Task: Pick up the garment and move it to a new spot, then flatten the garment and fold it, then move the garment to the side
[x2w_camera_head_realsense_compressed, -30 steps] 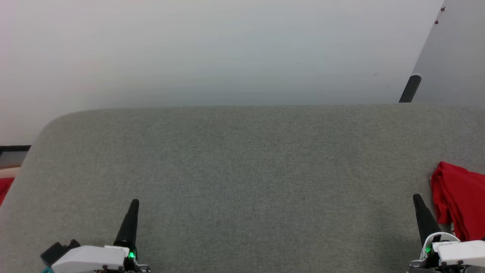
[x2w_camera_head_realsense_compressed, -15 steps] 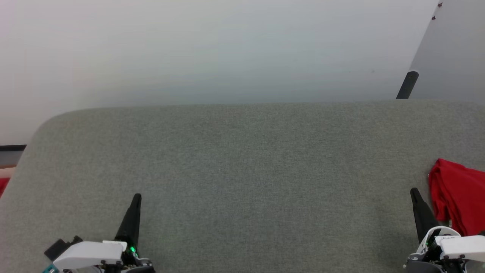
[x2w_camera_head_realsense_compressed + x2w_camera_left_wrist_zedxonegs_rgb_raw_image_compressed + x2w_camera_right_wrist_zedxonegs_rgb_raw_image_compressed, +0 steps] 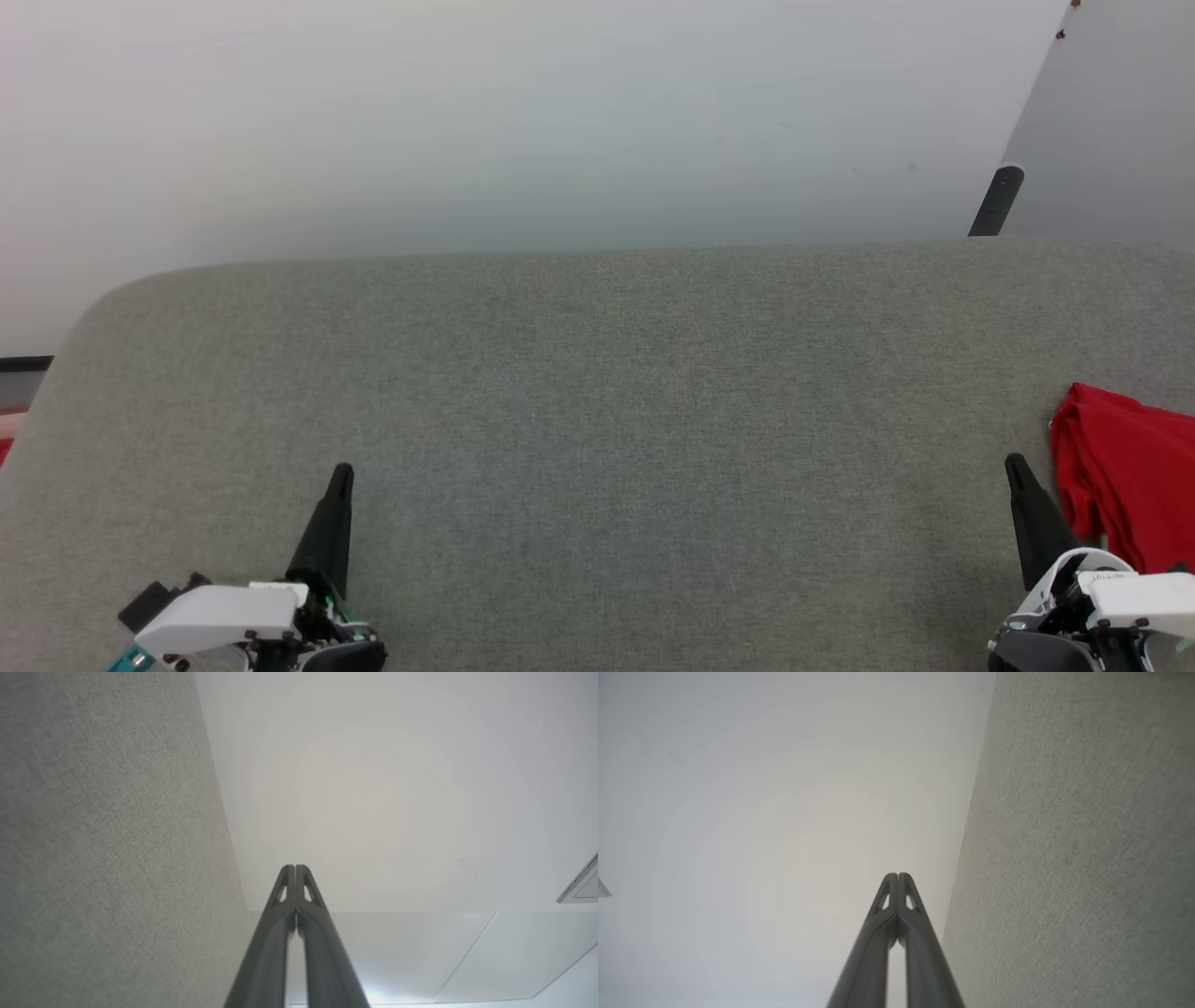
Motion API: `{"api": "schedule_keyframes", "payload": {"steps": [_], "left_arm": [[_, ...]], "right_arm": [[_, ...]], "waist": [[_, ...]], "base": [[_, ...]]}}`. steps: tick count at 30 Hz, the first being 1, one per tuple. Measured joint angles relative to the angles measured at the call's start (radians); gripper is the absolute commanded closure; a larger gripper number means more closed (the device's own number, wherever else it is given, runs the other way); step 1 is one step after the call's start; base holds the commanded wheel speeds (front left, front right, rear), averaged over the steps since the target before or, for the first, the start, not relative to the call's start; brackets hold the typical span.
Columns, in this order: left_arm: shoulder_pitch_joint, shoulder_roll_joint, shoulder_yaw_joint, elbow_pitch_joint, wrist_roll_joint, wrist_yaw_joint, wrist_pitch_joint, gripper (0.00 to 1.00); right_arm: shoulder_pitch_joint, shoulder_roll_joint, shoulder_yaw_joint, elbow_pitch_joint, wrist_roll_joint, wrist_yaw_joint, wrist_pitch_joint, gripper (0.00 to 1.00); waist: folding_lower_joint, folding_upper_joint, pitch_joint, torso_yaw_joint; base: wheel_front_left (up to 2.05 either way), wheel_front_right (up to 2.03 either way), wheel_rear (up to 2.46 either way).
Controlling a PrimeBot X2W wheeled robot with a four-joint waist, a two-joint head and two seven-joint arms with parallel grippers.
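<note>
The garment is a folded bundle of bright red cloth at the right edge of the grey fabric table in the head view, partly cut off by the frame. My right gripper stands shut just left of it, tip apart from the cloth. At the lower left my left gripper is shut too, over bare table. Both wrist views look along pressed-together fingers, the left gripper and the right gripper, with nothing held.
A pale wall rises behind the table's far edge. A dark post and a grey panel stand at the back right. The table's rounded left corner drops off to a floor strip.
The whole head view has shifted, so the table, garment and post sit slightly higher and further left in the picture. Both grippers stay shut at the bottom corners.
</note>
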Motion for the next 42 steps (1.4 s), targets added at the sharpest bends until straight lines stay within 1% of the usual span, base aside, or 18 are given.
{"api": "schedule_keyframes", "payload": {"steps": [42], "left_arm": [[-0.001, -0.001, 0.000, 0.000, 0.000, 0.000, 0.000, 1.00]], "right_arm": [[-0.007, 0.000, 0.000, 0.000, 0.001, 0.000, 0.000, 1.00]], "waist": [[0.0000, 0.0000, 0.000, 0.000]], "base": [[0.00, 0.00, 0.00]]}}
